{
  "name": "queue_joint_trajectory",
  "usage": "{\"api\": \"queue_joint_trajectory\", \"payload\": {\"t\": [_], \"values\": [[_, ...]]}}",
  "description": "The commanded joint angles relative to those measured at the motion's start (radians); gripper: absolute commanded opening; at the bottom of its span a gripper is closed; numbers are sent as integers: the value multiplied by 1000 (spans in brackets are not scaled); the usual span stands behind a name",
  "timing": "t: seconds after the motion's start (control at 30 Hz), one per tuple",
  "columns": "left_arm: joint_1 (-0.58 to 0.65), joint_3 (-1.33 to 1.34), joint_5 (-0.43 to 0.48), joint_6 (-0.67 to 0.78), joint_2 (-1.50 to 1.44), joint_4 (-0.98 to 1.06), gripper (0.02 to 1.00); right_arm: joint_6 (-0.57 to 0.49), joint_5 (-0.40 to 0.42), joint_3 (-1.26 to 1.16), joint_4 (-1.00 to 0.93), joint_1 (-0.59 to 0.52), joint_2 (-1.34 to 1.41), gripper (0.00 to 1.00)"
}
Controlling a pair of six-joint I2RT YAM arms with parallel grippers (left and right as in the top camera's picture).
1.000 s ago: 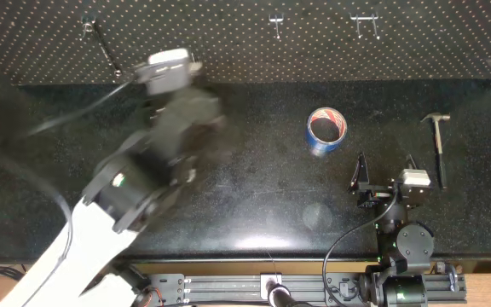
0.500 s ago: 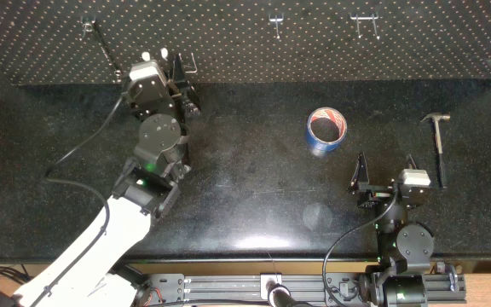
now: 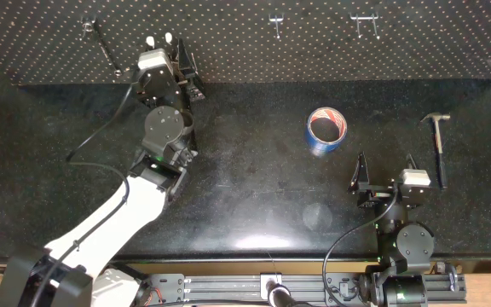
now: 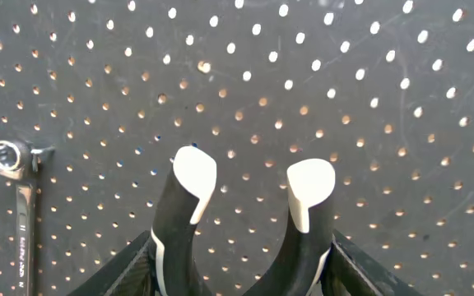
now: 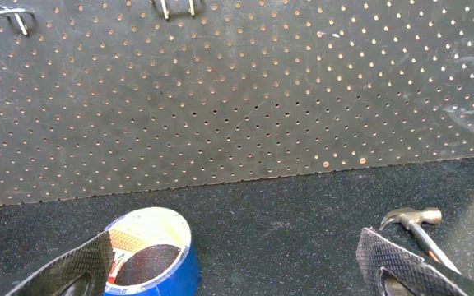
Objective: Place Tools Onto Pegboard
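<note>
1. The right jaws are held open and empty above the surface (image 3: 254, 170).
2. Just beyond, the tape roll (image 3: 326, 130) and hammer (image 3: 437, 141) are seen lying unhung.
3. Farthest, the left jaws are spread empty, close to the pegboard (image 3: 314, 43), near the hung wrench (image 3: 102, 49); it could be knocked off by a careless swing.

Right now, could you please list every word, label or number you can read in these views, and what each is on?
Wrench hanging on the pegboard: stamped marks along the shank, too small to read.
Tape roll: coloured print inside the core, too blurred to read.
Nothing else bears legible text.
</note>
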Motion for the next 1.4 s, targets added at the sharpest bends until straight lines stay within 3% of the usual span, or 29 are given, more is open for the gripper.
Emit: {"api": "queue_joint_trajectory", "payload": {"t": [0.03,1.4], "values": [[11,19,7,9,39,13,29,-7,9,-5,-2,8,-7,974],[28,109,57,32,245,99,29,-7,9,-5,-2,8,-7,974]]}}
